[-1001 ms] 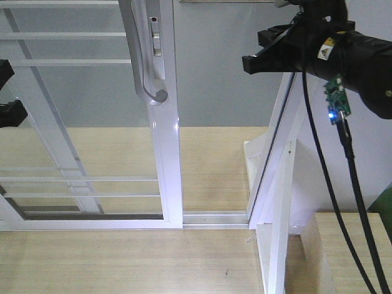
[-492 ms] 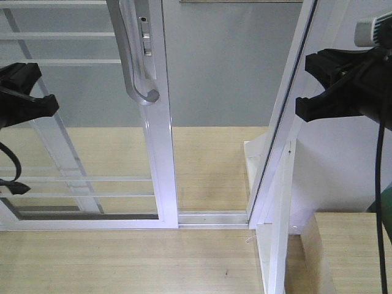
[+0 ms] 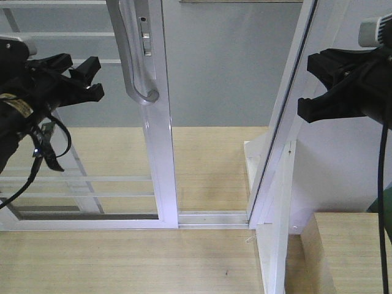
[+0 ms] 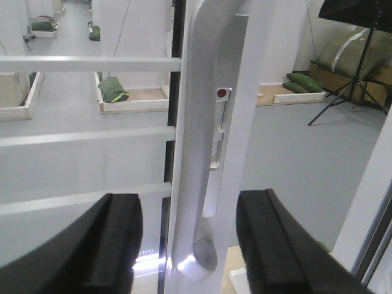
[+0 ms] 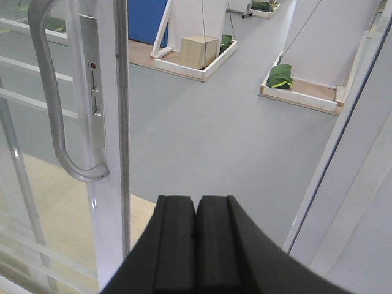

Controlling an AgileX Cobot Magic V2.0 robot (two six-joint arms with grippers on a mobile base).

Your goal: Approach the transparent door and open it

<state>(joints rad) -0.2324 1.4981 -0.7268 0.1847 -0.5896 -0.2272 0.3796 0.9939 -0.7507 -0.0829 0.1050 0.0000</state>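
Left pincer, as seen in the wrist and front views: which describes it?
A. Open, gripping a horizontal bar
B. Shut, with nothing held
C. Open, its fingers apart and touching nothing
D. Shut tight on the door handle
C: the wrist view shows the left pincer with its fingers spread wide and the door handle lined up in the gap, clear of both. The front view shows the pincer short of the handle.
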